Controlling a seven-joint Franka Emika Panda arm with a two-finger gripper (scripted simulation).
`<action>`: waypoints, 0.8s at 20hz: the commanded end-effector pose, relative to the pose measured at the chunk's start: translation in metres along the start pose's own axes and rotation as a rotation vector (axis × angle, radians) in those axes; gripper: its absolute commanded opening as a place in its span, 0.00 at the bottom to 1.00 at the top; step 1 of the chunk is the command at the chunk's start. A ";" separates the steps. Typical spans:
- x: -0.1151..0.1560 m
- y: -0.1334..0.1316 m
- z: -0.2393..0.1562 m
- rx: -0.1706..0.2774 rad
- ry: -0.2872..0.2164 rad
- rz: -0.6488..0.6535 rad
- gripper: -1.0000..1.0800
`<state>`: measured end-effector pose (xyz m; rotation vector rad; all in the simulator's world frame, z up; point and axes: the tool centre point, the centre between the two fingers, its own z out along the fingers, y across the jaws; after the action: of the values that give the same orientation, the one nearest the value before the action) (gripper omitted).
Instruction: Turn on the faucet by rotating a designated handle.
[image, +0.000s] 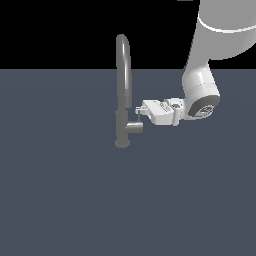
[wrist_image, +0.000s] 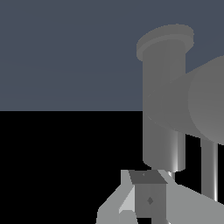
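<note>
The faucet is a tall grey tap with an arched spout, standing on a small round base on the dark floor. A short stub handle sticks out low on its body toward the exterior view's right, with a thin lever rising from its end. My gripper reaches in horizontally from the right, its tips at the lever's upper end. In the wrist view the faucet body and the handle loom close. The lever stands beside the gripper, not between the fingers, which look shut together.
The flat dark grey floor stretches all around the faucet. My white arm comes down from the upper right of the exterior view. Nothing else stands in the scene.
</note>
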<state>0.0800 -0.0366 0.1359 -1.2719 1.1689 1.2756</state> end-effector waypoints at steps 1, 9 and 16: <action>0.002 -0.001 0.001 0.007 -0.007 0.006 0.00; -0.001 0.000 0.001 0.000 0.000 -0.002 0.00; -0.006 0.012 0.001 0.000 0.000 -0.002 0.00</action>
<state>0.0715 -0.0364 0.1404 -1.2727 1.1674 1.2741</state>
